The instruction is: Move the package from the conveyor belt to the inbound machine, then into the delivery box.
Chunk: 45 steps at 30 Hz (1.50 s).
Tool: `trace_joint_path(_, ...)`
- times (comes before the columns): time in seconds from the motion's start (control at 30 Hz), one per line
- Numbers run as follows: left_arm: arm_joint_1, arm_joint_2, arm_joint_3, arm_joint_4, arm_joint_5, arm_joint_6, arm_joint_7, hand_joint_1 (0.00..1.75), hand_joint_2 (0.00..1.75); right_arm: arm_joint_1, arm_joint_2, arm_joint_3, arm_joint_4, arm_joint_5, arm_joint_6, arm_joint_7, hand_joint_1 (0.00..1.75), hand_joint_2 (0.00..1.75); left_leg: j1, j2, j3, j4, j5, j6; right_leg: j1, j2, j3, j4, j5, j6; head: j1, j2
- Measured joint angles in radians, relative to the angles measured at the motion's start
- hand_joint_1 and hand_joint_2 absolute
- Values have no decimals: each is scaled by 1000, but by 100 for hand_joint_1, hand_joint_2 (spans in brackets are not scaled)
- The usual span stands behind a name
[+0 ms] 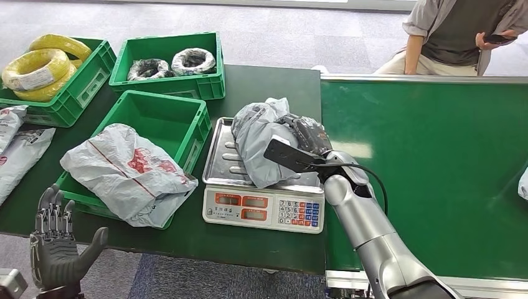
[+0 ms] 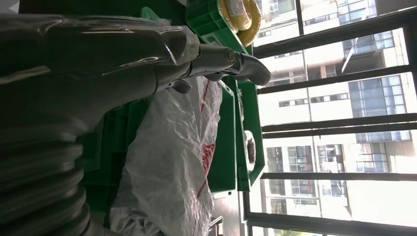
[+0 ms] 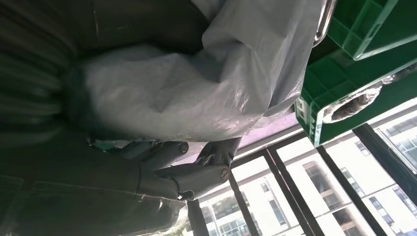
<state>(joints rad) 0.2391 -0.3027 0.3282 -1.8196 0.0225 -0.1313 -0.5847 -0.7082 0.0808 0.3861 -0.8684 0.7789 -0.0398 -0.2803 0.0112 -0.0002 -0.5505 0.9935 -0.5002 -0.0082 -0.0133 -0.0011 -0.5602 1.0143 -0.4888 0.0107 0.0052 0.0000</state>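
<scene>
A grey plastic package (image 1: pixel 258 146) lies crumpled on the steel tray of the weighing scale (image 1: pixel 264 208), between the conveyor belt (image 1: pixel 436 168) and a green crate (image 1: pixel 159 118). My right hand (image 1: pixel 309 135) rests on the package's right side and is letting go of it. In the right wrist view the package (image 3: pixel 196 88) sits between the dark fingers and the grey thumb (image 3: pixel 196 172). My left hand (image 1: pixel 56 246) hangs open below the table's front edge, holding nothing; its thumb (image 2: pixel 246 66) points toward the crate (image 2: pixel 226 142).
A white bag with red print (image 1: pixel 127 171) drapes over the crate's front rim. Further back are crates with yellow cable coils (image 1: pixel 37 68) and wrapped coils (image 1: pixel 171 62). More bags (image 1: pixel 18 149) lie at far left. A person (image 1: pixel 448 31) sits beyond the belt.
</scene>
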Motion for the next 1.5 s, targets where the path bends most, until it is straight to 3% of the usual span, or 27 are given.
trace_joint_path(0.2, 8, -4, 19, -23, -33, -15, 12, 0, 175, 24, -17, -6, -19, -33, 20, 22, 0, 175, 0, 0, 1, 0, 0, 0, 0, 0, 0, 0, 0, 0, 0, 0)
trace_joint_path(0.37, 11, 7, -3, -60, -105, 4, 12, 0, 175, 93, -69, -55, -133, -135, 52, -3, 0, 175, 0, 0, 1, 0, 0, 0, 0, 0, 0, 0, 0, 0, 0, 0)
trace_joint_path(0.53, 9, 60, -91, -98, -162, 89, 9, 0, 175, 205, -136, -136, -275, -294, 61, -58, 0, 175, 0, -2, 1, 1, -1, 0, 0, -1, 0, -1, 0, 0, 0, 0)
trace_joint_path(0.73, -26, 164, -266, -107, -233, 236, 9, 0, 175, 438, -186, -260, -417, -457, 15, -144, 0, 175, 0, -5, 0, 0, -1, 0, 0, -3, 0, -1, 0, 0, 0, 0)
trace_joint_path(0.93, -144, 230, -457, -20, -310, 328, 63, 0, 175, 676, -191, -343, -507, -566, 0, -182, 0, 175, 0, -5, 0, 0, -1, 0, 0, -3, 0, -1, 0, 0, 0, 0)
trace_joint_path(1.13, -313, 250, -626, 138, -421, 358, 208, 0, 175, 819, -178, -397, -602, -678, -31, -244, 0, 175, 0, -5, 0, 0, -1, 0, 0, -3, 0, -1, 0, 0, 0, 0)
trace_joint_path(1.27, -430, 240, -727, 276, -468, 355, 286, 0, 175, 863, -159, -412, -676, -692, -72, -286, 0, 175, 0, -4, 1, 1, -1, 0, -1, -3, 0, -1, 0, 0, 0, 0)
trace_joint_path(1.5, -575, 166, -849, 479, -495, 310, 354, 0, 175, 908, -117, -418, -843, -695, -164, -341, 0, 175, 0, -4, 0, 1, -1, 0, -1, -2, 0, -1, 0, 0, 0, 0)
